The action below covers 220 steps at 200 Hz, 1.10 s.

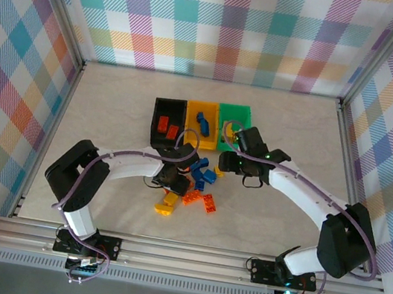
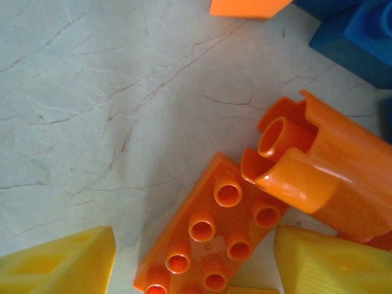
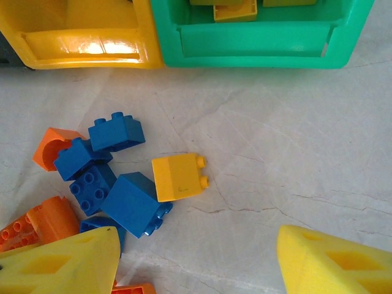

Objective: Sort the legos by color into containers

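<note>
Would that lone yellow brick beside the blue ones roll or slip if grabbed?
The yellow brick is boxy and flat-faced, so it probably won't roll. Its smooth plastic looks hard and may slip slightly. Small, so likely light.

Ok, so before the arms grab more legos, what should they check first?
1. Left pincer open: ok, its fingers are apart on either side of the flat orange brick.
2. That brick clear of others: not ok, a tipped orange brick crowds its far corner.
3. Right pincer open and empty: ok.
4. Yellow brick ahead of it free: cannot tell, a blue brick sits tight beside it.
5. Green bin takes yellows: ok, yellow bricks lie inside.
</note>
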Available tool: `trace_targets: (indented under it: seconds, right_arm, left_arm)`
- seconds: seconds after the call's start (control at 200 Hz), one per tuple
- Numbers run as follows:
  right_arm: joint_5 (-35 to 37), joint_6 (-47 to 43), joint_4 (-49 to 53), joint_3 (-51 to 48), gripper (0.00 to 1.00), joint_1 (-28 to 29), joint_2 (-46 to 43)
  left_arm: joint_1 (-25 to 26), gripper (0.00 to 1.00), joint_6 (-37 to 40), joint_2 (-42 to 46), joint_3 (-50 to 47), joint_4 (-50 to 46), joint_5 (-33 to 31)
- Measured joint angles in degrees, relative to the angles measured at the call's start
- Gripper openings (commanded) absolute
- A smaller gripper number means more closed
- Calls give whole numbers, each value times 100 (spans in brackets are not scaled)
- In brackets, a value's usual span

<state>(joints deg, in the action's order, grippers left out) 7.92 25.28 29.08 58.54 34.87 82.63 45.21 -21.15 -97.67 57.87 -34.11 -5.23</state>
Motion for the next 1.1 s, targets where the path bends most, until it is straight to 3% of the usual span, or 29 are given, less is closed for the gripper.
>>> trace_targets:
  seconds: [0.06,0.17,0.33,0.54,0.785,0.95,1.1]
  right_arm:
    - [0,0,0,0,69,-4,0]
    - [0,0,-33,0,69,-11,0]
    - [0,2,-85,0,69,-42,0]
    - [0,2,-85,0,69,-48,0]
    - [0,2,-85,-50,69,-92,-127]
    - [-2,2,-122,-72,69,-111,-149]
    - [-2,0,-122,-87,69,-116,-149]
  left_arm:
    - [0,71,-2,0,-26,22,0]
    - [0,56,-9,-4,-114,22,33]
    - [0,45,-44,-22,-127,20,-26]
    - [-4,35,-48,-11,-125,15,-96]
    - [-280,32,-90,420,61,-105,-210]
    - [-815,32,-87,765,734,-177,-348]
    - [-1405,32,-63,546,1628,-170,-474]
